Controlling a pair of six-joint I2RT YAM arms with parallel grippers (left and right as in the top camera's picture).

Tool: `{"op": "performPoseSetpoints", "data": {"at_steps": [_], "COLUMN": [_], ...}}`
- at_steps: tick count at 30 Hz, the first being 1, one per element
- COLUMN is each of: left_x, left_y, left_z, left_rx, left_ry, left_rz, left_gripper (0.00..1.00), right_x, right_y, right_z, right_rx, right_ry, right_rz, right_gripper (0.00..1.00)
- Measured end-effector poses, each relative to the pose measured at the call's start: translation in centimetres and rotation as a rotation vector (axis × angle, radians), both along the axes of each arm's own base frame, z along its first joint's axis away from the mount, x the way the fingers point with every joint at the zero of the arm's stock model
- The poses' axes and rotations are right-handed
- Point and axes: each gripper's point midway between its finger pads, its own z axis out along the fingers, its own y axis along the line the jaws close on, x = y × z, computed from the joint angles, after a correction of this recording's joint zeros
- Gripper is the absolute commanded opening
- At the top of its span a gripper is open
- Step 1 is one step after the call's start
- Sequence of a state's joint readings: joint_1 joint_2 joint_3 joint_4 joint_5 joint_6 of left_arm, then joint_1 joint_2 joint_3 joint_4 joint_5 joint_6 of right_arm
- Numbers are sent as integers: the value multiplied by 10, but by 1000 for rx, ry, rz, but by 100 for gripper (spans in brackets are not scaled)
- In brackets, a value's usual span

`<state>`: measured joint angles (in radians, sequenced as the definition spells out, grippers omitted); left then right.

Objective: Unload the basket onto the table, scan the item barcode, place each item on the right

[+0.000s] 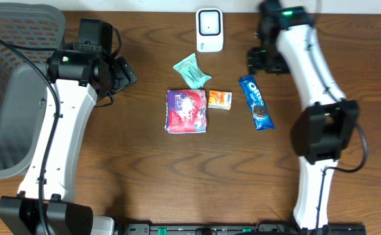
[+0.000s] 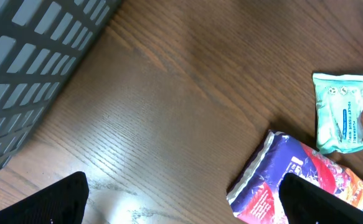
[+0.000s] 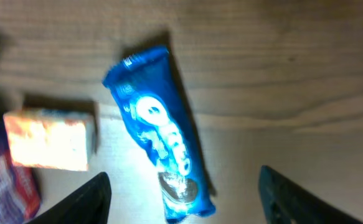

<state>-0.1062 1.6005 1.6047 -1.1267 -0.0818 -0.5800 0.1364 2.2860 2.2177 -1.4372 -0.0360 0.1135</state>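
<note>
- Nothing is being scanned yet. This looks like the pick-up step.
- The Oreo pack (image 3: 159, 130) lies flat on the table (image 1: 144, 170), near the orange box (image 3: 47, 140). Nothing holds it.
- The right tool (image 3: 184, 174) hangs over the pack, fingers wide and empty.
- The left tool (image 2: 184, 180) is wide and empty too, near the purple bag (image 2: 299, 162).
- Next, I think the right tool must go down, squeeze the pack's sides, and carry it to the white scanner (image 1: 209, 29), barcode facing it.
</note>
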Motion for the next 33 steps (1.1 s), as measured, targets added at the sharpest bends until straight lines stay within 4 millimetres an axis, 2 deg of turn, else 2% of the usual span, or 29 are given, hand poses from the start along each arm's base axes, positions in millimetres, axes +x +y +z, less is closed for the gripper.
{"op": "performPoseSetpoints", "data": {"at_steps": [2, 4, 11, 13, 15, 18, 28, 30, 33], "left_x": [0, 0, 0, 0, 0, 0, 0, 0, 0], "left_y": [0, 0, 0, 0, 0, 0, 0, 0, 0], "left_z": [0, 0, 0, 0, 0, 0, 0, 0, 0], "left_rx": [0, 0, 0, 0, 0, 0, 0, 0, 0], "left_ry": [0, 0, 0, 0, 0, 0, 0, 0, 0], "left_rz": [0, 0, 0, 0, 0, 0, 0, 0, 0], "left_gripper": [98, 98, 98, 98, 98, 98, 98, 98, 98], "right_x": [-7, -16, -33, -37, -42, -43, -44, -39, -22], "right_y": [-10, -14, 7, 12, 16, 19, 35, 43, 56], "right_z": [-9, -22, -80, -92, -102, -108, -106, -100, -81], "right_rx": [90, 173, 313, 330, 348, 364, 384, 387, 407], "right_ry": [47, 87, 114, 116, 122, 108, 136, 131, 89], "right_rz": [31, 69, 175, 186, 190, 179, 82, 76, 70], "right_gripper": [78, 80, 65, 56, 34, 1, 1, 1, 1]}}
